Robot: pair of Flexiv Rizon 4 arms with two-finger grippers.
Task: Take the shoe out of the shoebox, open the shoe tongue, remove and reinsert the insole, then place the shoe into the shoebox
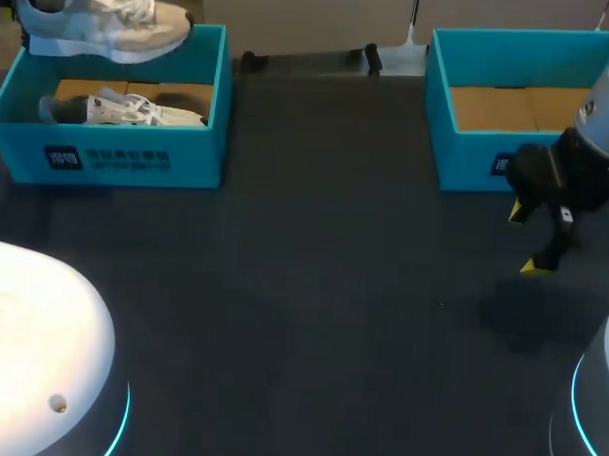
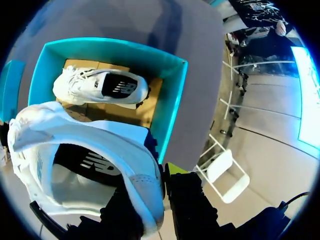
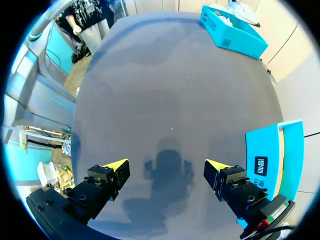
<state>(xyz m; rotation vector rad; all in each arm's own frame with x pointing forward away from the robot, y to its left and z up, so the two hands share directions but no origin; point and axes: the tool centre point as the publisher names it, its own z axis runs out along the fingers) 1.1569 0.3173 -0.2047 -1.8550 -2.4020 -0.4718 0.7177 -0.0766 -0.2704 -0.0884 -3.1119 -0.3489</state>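
Left gripper (image 2: pixel 159 182) clenched on lifted shoe (image 1: pixel 102 23), lying 9-to-3, toe at 3, above shoebox (image 1: pixel 202 149) holding 1 other shoe (image 1: pixel 124 110); right gripper (image 1: pixel 526 239) released.

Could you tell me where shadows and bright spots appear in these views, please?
Right wrist view: the right end effector casts a clear shadow on the table between its open fingers. Head view: the same shadow lies faint under it. Left wrist view: the shoebox rim glows bright beyond the held shoe.
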